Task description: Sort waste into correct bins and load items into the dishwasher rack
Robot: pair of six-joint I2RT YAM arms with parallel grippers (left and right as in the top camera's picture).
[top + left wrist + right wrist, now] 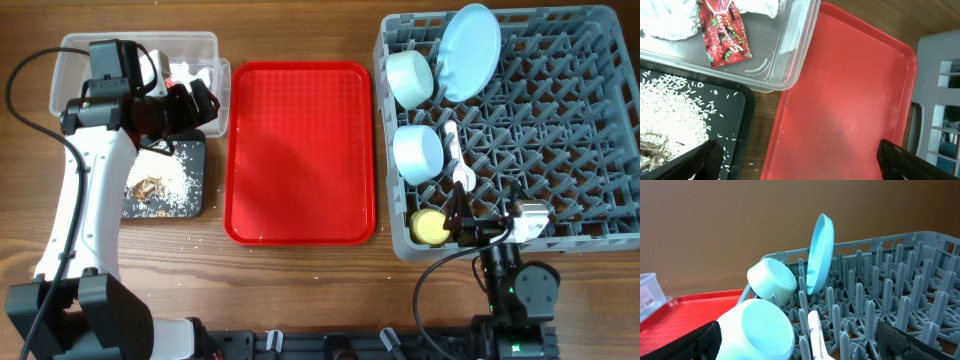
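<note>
The red snack wrapper [722, 32] and the crumpled white napkin [667, 20] lie in the clear tub [75, 55]. White crumbs with brown bits [665, 117] lie in the black tray [198, 165]. My left gripper [805, 162] is open and empty, above the tub's corner and the red tray's edge; it also shows in the overhead view [198, 100]. The grey rack [560, 140] holds the blue plate [470, 50], mint bowl [410, 78], blue bowl [418, 152], yellow cup [430, 227] and white utensils [455, 150]. My right gripper [465, 228] is open and empty at the rack's near edge.
A large flat red tray [300, 150] lies between the bins and the rack, with a few loose crumbs on it. Some crumbs are scattered on the wooden table [180, 240] by the black tray. The rack's right half is bare pegs.
</note>
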